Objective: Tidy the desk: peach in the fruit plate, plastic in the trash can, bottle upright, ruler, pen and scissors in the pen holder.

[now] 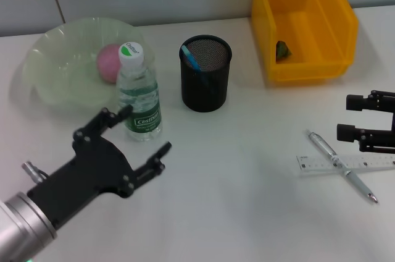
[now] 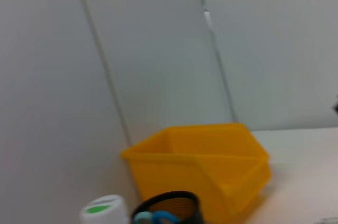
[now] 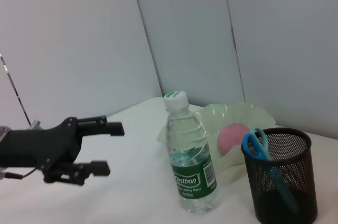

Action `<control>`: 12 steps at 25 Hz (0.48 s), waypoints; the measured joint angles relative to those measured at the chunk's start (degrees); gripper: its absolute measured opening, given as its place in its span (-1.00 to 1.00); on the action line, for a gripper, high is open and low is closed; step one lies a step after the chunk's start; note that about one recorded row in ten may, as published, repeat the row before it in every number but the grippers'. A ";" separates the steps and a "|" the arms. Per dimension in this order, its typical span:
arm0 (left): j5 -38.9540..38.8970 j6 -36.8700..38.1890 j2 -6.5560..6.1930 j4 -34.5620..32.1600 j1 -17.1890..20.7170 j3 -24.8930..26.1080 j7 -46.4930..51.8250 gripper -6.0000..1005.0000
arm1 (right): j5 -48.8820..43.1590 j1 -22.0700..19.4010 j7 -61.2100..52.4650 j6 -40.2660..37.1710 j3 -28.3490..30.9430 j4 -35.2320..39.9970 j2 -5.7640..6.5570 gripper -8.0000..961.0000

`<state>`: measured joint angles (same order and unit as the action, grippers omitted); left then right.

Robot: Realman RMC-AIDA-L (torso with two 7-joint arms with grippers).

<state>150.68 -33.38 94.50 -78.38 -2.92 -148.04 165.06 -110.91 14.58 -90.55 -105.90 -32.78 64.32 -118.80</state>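
- Plate (image 1: 49, 58): pale green, translucent, at the far left of the desk (image 1: 234, 212). The pink peach (image 1: 110, 63) lies inside it, toward the side nearest the bottle.
- Left gripper (image 1: 143, 131): well above the desk at the near left, its jaws spread wide and holding nothing. One fingertip sits just beside the bottle's label; I cannot tell whether it touches. The right wrist view shows the same gripper (image 3: 108, 147) with a clear gap between it and the bottle.
- Bottle (image 1: 139, 92): upright, green label, white cap with a green spot — standing just in front of the plate's rim. It also shows in the right wrist view (image 3: 191, 155).
- Holder (image 1: 205, 73): black mesh cup, upright, right of the bottle and apart from it. Blue-handled scissors (image 3: 261, 152) stand in it, handles up.
- Bin (image 1: 305, 21): yellow, at the far right of the desk, with a small dark green scrap (image 1: 283, 50) lying inside.
- Pen (image 1: 342, 166) and ruler (image 1: 345, 164): on the desk at the near right — the silver pen lies slantwise across the clear ruler, touching it.
- Right gripper (image 1: 352, 117): at the right edge, well above the desk, jaws spread and empty.
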 joint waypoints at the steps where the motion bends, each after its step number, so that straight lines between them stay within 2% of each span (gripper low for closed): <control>1: -0.97 0.28 -0.08 -0.29 0.02 0.35 0.00 0.62 | 0.00 0.00 0.00 0.03 0.00 -0.06 0.00 0.54; 5: -1.84 2.55 -0.58 -1.76 -0.51 0.61 0.00 0.62 | -0.08 0.05 0.00 0.03 0.00 -0.06 -0.03 0.54; 8: -0.92 4.61 -0.45 -2.34 -0.84 0.60 0.00 0.62 | -1.12 -0.12 -0.61 -0.05 -0.01 0.32 0.06 0.54; 12: -0.49 8.17 -0.17 -2.89 -0.95 0.51 -0.08 0.62 | -2.73 -0.48 -4.63 -1.58 0.42 2.91 1.04 0.54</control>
<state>150.19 -25.21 94.34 -81.27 -3.87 -147.52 164.98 -113.64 14.10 -95.18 -107.48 -32.36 67.23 -117.76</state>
